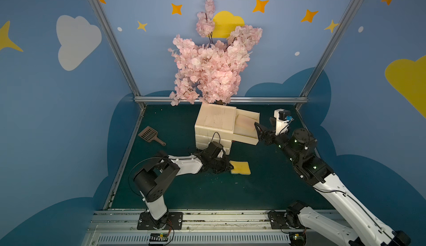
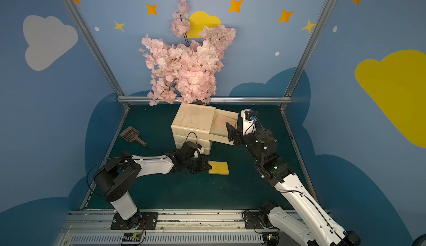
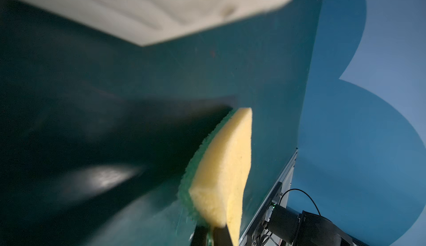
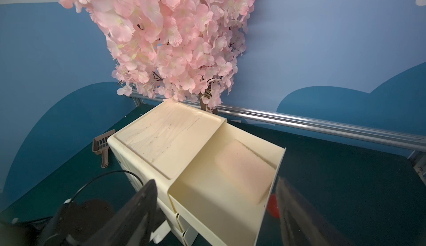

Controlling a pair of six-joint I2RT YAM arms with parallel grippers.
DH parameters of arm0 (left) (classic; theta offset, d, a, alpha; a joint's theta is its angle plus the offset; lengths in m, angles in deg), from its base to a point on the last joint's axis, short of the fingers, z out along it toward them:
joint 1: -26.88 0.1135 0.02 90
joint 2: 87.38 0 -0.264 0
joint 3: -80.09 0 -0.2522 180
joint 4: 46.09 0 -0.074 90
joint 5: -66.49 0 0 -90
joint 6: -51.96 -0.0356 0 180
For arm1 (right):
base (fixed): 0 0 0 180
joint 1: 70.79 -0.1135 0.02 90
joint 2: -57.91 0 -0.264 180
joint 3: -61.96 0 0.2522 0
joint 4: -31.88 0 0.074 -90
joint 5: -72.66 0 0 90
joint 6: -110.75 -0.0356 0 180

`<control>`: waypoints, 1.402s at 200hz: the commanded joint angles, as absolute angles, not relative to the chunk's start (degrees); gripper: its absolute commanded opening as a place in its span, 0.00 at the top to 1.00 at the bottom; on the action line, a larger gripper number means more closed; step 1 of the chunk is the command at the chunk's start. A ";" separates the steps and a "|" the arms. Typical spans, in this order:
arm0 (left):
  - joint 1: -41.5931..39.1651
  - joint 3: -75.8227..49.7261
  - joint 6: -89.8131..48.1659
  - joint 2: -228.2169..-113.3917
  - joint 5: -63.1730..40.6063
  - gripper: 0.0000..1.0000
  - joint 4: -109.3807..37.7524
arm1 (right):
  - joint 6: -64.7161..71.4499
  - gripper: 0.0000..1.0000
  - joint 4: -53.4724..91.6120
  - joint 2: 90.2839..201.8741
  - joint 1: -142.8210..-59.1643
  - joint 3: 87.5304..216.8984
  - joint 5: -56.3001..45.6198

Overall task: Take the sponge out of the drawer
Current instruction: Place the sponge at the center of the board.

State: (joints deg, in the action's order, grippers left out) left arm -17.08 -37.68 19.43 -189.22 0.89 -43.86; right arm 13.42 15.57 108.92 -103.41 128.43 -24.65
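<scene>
A cream cabinet (image 1: 215, 120) stands toward 12 o'clock on the dark green worktop (image 1: 184, 191), in front of a pink blossom tree (image 1: 212, 67). Its top drawer (image 1: 244, 140) stands open toward 3 o'clock. A pale pink sponge (image 4: 245, 171) lies flat inside the drawer, against its far wall.

A yellow sponge (image 1: 241, 167) with a green scrubbing side is outside the drawer, at 6 o'clock from the cabinet and apart from it. The left tool (image 1: 227, 166) reaches in from 9 o'clock. It is pressed together on the sponge's near edge, and the left wrist view shows that edge pinched between the fingertips (image 3: 221, 234). The sponge sits low, green side down. Whether it rests on the worktop or hangs just above it, I cannot tell.

The right tool (image 1: 260, 132) is at the 3 o'clock end of the drawer, just beside the front wall. Its jaws are spread wide and nothing shows between them but the drawer's front beyond.

A brown slotted scoop (image 1: 151, 135) lies at 9 o'clock from the cabinet, well apart from both arms.
</scene>
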 commanded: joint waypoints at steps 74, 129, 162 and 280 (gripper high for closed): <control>-19.56 -31.72 22.68 -194.73 -2.31 0.65 -43.99 | 10.65 0.20 17.99 106.44 -100.61 125.52 -23.32; -21.97 -32.48 18.79 -186.10 -9.24 0.26 -37.89 | 10.39 0.19 19.00 107.26 -100.16 125.60 -25.88; -25.47 -29.98 13.18 -177.17 -14.80 0.12 -28.08 | 7.69 0.20 20.87 110.74 -97.28 128.98 -30.03; -8.18 -26.97 -19.22 -155.81 -20.15 0.01 -26.35 | 7.95 0.25 -0.70 133.68 -90.33 151.01 -13.12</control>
State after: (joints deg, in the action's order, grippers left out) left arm -16.80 -25.93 -11.00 -154.92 -24.75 -17.52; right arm 6.12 12.32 130.10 -89.51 142.84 -20.26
